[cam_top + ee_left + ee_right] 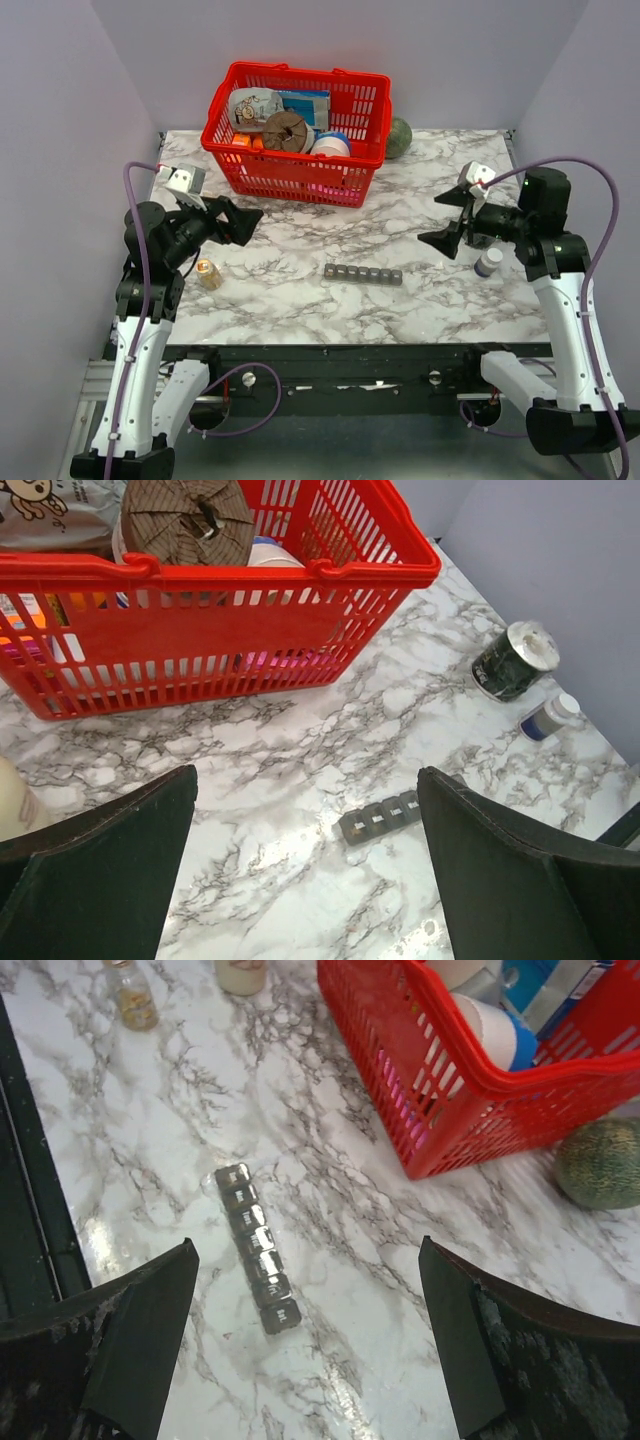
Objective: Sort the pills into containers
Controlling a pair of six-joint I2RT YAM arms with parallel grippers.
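Observation:
The containers (362, 274) are a dark grey strip of lidded compartments lying flat near the middle of the marble table, all lids shut. The strip also shows in the left wrist view (380, 817) and the right wrist view (257, 1260). No loose pills are in view. My left gripper (250, 225) hovers open, left of the strip and well above the table (307, 772). My right gripper (432, 218) hovers open to the strip's right (307, 1244). Neither holds anything.
A small amber bottle (208, 273) stands left of the strip, and a white-capped bottle (488, 262) stands right of it, near the right arm. A red basket (290, 175) full of goods sits at the back. A green melon (514, 660) stands beside the basket's right end.

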